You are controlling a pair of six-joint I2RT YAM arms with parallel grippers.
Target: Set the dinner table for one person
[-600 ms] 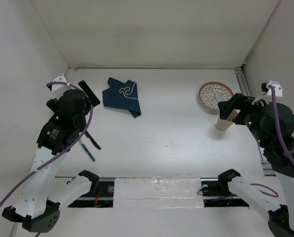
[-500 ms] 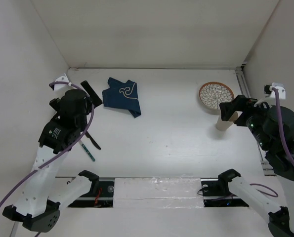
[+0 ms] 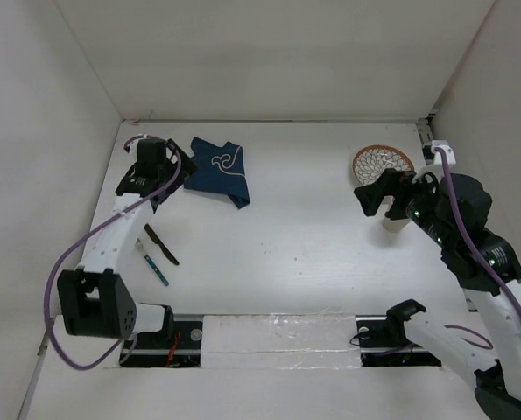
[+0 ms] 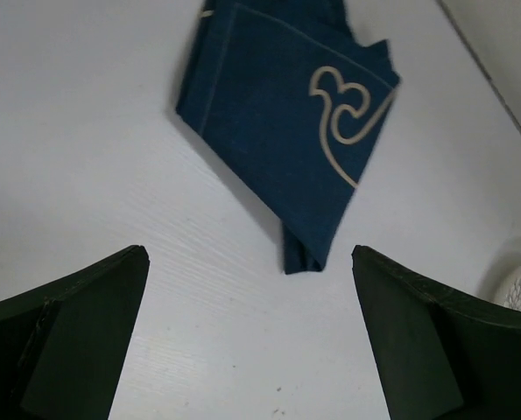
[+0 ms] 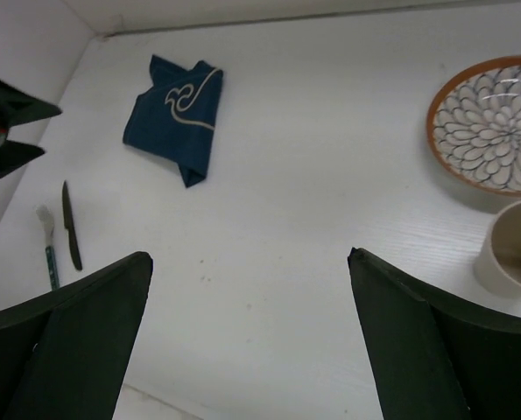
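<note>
The dinner table (image 3: 286, 227) is a plain white top. A folded dark blue placemat (image 3: 216, 171) with a white line drawing lies at the back left and also shows in the left wrist view (image 4: 286, 131). My left gripper (image 3: 174, 175) is open and empty just left of it, and in its wrist view (image 4: 249, 255) the cloth's corner lies ahead between the jaws. A patterned plate with an orange rim (image 3: 383, 162) and a cream cup (image 5: 514, 249) sit at the back right. My right gripper (image 3: 371, 197) is open and empty above the table beside them (image 5: 249, 255).
A dark knife (image 3: 161, 245) and a teal-handled utensil (image 3: 152, 264) lie side by side at the left front; both show in the right wrist view, knife (image 5: 70, 223) and utensil (image 5: 48, 254). White walls close in the back and both sides.
My left arm has stretched out toward the back, bringing its gripper beside the placemat. My right gripper has swung left and now points over the table next to the plate and cup.
</note>
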